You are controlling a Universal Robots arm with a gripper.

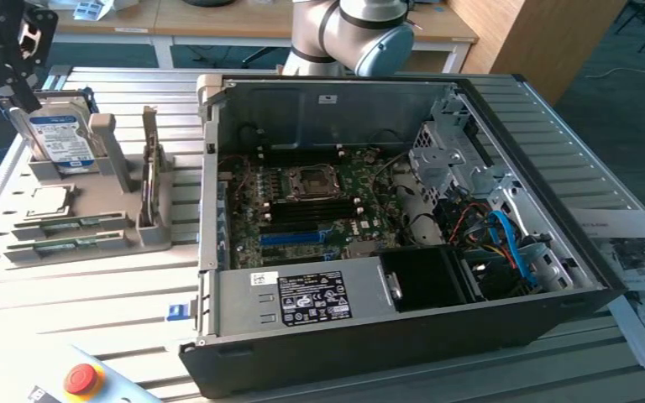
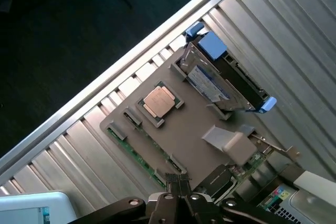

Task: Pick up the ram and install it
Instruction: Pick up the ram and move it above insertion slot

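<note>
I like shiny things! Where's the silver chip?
The chip sits on the grey holder at the exterior view's left, between the hard drive and green sticks.

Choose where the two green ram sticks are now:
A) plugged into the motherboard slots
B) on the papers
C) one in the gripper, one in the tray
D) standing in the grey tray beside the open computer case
D: both green ram sticks stand on edge in the grey tray, to the exterior view's left of the computer case, and the gripper is shut on nothing.
</note>
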